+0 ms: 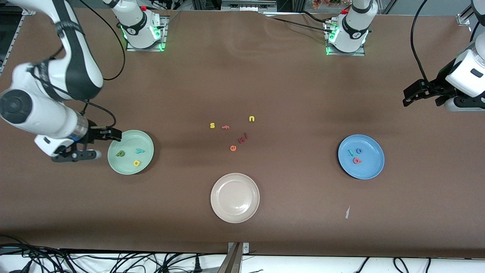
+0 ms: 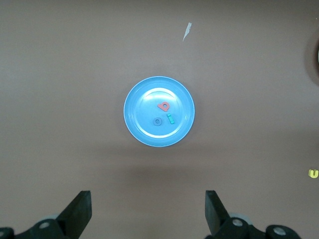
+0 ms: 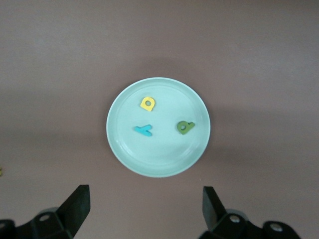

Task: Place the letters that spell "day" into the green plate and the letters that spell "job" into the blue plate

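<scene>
The green plate [image 1: 129,141] [image 3: 159,157] lies toward the right arm's end of the table. In it are a dark green d [image 1: 120,153] [image 3: 185,127], a teal y [image 1: 140,151] [image 3: 143,130] and a yellow a [image 1: 136,163] [image 3: 147,103]. My right gripper [image 1: 104,144] [image 3: 145,206] hangs open and empty just off that plate's rim. The blue plate [image 1: 370,169] [image 2: 147,137] holds a teal i [image 1: 351,152] [image 2: 171,119], a blue o [image 1: 359,150] [image 2: 157,121] and a salmon-red b [image 1: 357,160] [image 2: 164,106]. My left gripper [image 1: 412,94] [image 2: 148,209] waits open, high over the left arm's end of the table.
A beige plate [image 1: 235,212] sits nearest the front camera, mid-table. Loose letters lie in the middle: a yellow s [image 1: 212,125], an orange f [image 1: 225,127], a yellow u [image 1: 251,119] [image 2: 313,173], an orange e [image 1: 233,148] and small red pieces [image 1: 242,138]. A paper scrap [image 1: 347,212] lies nearer the camera than the blue plate.
</scene>
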`<action>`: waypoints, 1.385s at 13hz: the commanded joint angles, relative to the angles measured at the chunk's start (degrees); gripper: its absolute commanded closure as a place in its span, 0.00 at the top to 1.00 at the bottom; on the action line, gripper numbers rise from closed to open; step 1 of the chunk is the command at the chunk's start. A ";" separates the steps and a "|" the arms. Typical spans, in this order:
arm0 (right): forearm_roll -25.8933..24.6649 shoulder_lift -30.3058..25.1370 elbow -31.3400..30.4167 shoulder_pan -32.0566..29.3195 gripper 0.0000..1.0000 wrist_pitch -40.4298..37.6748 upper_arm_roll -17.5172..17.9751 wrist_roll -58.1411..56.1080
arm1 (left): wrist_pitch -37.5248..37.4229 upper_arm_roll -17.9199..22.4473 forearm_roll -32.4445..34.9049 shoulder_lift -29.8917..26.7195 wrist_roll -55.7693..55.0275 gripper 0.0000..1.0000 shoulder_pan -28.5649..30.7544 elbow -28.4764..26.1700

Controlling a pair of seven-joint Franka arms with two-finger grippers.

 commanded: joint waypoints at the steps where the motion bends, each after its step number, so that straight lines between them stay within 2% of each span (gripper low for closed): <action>1: 1.27 -6.50 0.15 4.36 1.00 -6.44 -3.45 1.57 | -0.88 0.08 -1.56 0.22 1.18 1.00 0.21 0.87; 3: 5.81 -8.89 0.15 9.89 1.00 -9.10 -10.64 1.49 | -0.88 0.08 -1.56 0.22 1.35 1.00 0.21 0.87; 4: 6.53 -9.15 0.24 10.88 1.00 -9.19 -12.86 0.96 | -0.88 -0.01 -1.56 0.22 1.44 1.00 0.21 0.87; 8: 6.80 -9.24 0.24 11.15 1.00 -8.67 -12.97 1.57 | -0.88 -0.01 -1.56 0.22 1.62 1.00 0.21 0.96; 12: 7.69 -10.47 0.33 11.15 1.00 -8.75 -15.95 1.22 | -0.88 -0.01 -1.38 0.31 1.44 1.00 0.21 0.87; 18: 7.60 -10.65 0.33 11.15 1.00 -8.49 -15.69 1.22 | -0.88 -0.01 -1.38 0.40 1.53 1.00 0.12 0.87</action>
